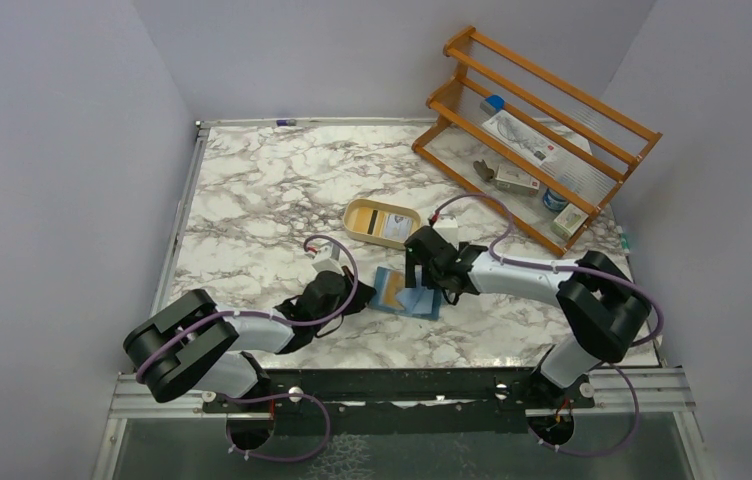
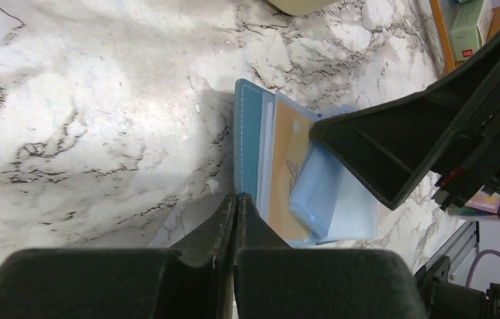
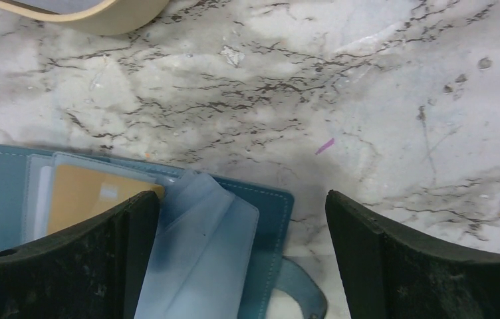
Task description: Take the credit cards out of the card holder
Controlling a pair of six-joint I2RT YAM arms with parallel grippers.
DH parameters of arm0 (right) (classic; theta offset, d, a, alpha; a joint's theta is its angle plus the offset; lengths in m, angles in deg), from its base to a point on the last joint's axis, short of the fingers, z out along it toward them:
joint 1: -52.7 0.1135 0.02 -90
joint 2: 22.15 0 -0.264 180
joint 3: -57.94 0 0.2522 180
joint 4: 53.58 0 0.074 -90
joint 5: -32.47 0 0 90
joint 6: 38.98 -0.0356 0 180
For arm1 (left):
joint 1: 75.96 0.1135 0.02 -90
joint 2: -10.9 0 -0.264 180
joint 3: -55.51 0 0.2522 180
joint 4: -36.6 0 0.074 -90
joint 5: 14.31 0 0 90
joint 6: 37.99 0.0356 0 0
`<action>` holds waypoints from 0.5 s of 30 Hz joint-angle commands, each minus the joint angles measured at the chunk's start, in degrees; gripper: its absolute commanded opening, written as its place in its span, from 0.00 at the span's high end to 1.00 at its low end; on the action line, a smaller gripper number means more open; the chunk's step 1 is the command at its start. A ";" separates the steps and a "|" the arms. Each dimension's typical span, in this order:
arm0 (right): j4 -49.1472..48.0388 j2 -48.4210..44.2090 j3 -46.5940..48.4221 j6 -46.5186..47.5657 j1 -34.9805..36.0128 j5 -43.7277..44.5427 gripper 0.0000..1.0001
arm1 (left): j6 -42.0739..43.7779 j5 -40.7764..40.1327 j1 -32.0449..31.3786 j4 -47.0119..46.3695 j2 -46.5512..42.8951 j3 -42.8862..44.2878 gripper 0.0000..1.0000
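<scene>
The card holder (image 2: 248, 130) lies open and flat on the table (image 1: 252, 200), just this side of the tan dish (image 1: 354, 222). A pale striped card (image 1: 387, 224) sits in that dish, so by my read the job is part done. An orange card (image 3: 81, 194) is tucked in the holder's pocket, with a paler one edging out beside it.

The left end effector (image 2: 236, 198) has its jaws pressed flat together, tip right at the holder's left edge. It looks like it's pinning the cover down, though I cannot tell if it actually bears on it. The right end effector (image 3: 241, 199) hangs low over the holder with its jaws spread wide and nothing between them, one finger beside the orange card.

Here's the danger: the clear sleeves (image 3: 194, 259) flop across the middle, right where those jaws would close. Catch a sleeve instead of the card and the whole holder lifts. The card sits flush and thin, so a finger could skate off its edge. And if the left pin is light, the holder slides on the smooth marble.
</scene>
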 commanded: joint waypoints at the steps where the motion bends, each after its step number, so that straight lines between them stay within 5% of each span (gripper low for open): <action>1: 14.48 1.82 2.24 3.96 0.04 7.00 0.00 | -0.06 -4.31 0.89 3.16 -1.45 -0.05 1.00; 15: 25.14 -6.56 8.94 7.23 0.06 11.67 0.00 | -1.08 -8.26 1.40 5.95 0.32 1.75 1.00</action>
